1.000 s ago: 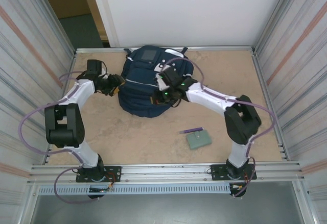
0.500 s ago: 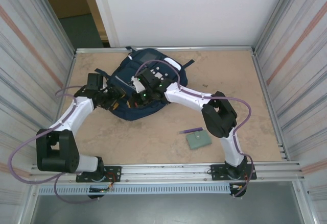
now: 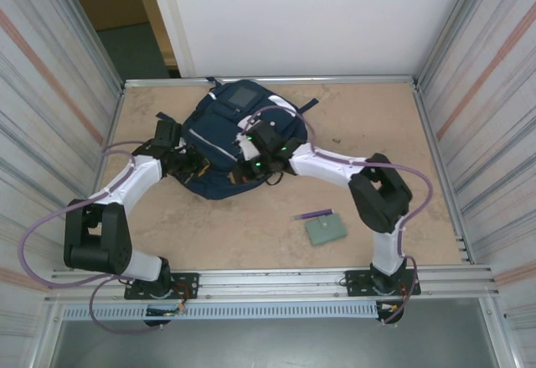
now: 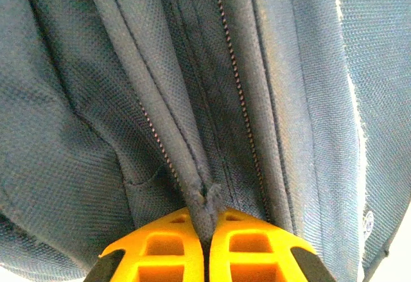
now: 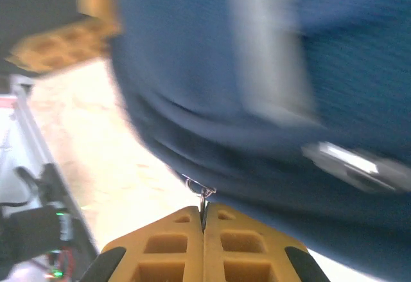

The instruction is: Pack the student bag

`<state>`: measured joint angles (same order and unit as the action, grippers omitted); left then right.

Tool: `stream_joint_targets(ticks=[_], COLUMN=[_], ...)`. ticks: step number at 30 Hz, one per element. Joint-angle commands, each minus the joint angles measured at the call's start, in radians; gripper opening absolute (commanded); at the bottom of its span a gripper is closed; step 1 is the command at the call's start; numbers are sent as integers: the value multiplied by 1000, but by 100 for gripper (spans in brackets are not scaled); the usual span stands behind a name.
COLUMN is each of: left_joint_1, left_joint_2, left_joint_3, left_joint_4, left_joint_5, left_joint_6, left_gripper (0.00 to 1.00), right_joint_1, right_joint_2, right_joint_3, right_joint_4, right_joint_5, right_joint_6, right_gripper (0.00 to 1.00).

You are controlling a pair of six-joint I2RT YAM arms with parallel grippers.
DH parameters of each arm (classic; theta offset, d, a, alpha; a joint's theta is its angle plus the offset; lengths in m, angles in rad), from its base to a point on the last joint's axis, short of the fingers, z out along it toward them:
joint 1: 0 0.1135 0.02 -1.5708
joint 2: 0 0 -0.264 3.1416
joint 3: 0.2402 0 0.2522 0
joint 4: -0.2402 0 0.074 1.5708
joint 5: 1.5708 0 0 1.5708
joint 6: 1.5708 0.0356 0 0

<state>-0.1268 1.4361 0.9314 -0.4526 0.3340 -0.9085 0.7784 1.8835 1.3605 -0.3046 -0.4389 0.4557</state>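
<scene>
Navy bag (image 3: 222, 133) at twelve o'clock: your left gripper (image 4: 207, 227), newly shut, pinches its seam (image 4: 204, 198); your right gripper (image 5: 204, 221) clamps the zip pull (image 5: 203, 195), so unzipping can begin.

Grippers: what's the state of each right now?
Left gripper: closed, pinching the student bag fabric at a seam.
Right gripper: closed on what looks like a small metal zipper pull.

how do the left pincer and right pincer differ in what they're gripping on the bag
The left pincer pinches a fabric ridge beside a zip on the student bag; the right pincer pinches a thin metal pull. The left pincer sits at the bag's left side, the right pincer at its near edge. Both are shut.
</scene>
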Motion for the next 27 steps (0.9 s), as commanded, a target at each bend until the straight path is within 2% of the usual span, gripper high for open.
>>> stream_joint_targets(ticks=[1,4,7,10,12,13,14,16,17,19,24,27], left_joint_1=[60,70,72,74,78,78,79,80,81,82,79,65], left_joint_2=[-13,-1,13,21,20,15,7,-17,-32,-58,-59,-36], left_joint_3=[38,46,52,52,53,53,56,61,64,80,153,187], left_joint_4=[2,0,-12,-15,-17,-15,-17,-38,-50,-79,-136,-152], left_joint_5=[-34,-4,16,45,75,92,105,106,103,89,77,51], left_joint_6=[69,108,148,172,190,202,215,225,230,234,216,200], left_gripper=[0,0,0,0,0,0,11,39,45,49,50,50], right_joint_1=[-125,-230,-327,-371,-373,-370,-362,-341,-325,-288,-140,-67], right_joint_2=[-91,-88,-44,-17,-13,-19,-30,-57,-80,-124,-235,-273], right_joint_3=[-71,-95,-53,-13,10,12,10,-3,-12,-29,-48,-56], right_joint_4=[-163,-158,-143,-117,-117,-114,-111,-107,-107,-113,-125,-96], right_joint_5=[102,134,111,113,97,86,82,82,91,123,338,421], right_joint_6=[-138,-166,-139,-106,-106,-108,-109,-120,-130,-168,-278,-304], right_gripper=[0,0,0,1,6,8,10,21,27,35,47,50])
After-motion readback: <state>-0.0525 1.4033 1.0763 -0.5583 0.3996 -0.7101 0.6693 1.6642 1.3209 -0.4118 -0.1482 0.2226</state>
